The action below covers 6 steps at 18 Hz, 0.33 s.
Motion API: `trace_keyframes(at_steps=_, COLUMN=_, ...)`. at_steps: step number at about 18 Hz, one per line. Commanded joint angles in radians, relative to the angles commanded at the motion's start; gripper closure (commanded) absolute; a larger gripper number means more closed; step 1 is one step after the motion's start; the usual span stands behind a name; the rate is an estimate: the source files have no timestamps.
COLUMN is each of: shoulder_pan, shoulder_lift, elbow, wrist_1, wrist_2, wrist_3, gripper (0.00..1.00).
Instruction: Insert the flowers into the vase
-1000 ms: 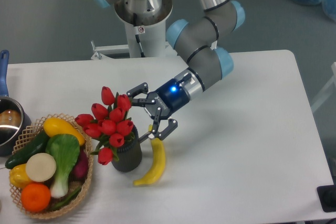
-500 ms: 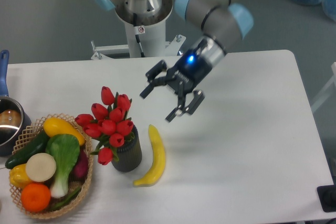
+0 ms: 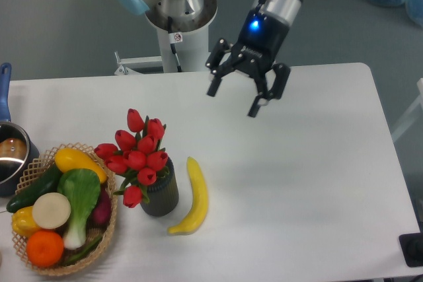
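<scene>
Rising, the end effector (image 3: 234, 100) left flowers (image 3: 135, 153) behind.

Red tulip flowers (image 3: 137, 154) stand in the dark vase (image 3: 160, 195) beside a banana (image 3: 193, 197), with the gripper (image 3: 234, 100) spread wide above the table (image 3: 310, 183).

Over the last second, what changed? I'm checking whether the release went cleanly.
The pincer, open and empty, pulled away from the flowers and rose toward the table's far edge. The flowers stayed in the vase; the banana and basket did not move.
</scene>
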Motion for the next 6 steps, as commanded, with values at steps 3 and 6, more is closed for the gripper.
trace_keyframes(at_steps=3, shoulder_pan=-0.009, shoulder_lift=0.011, elbow=-0.004, wrist_1=-0.005, wrist_2=0.115, wrist_3=0.075, gripper=0.0)
trace_keyframes(at_steps=6, shoulder_pan=-0.014, shoulder_lift=0.022, elbow=-0.015, wrist_1=-0.006, wrist_2=0.151, wrist_3=0.126, gripper=0.0)
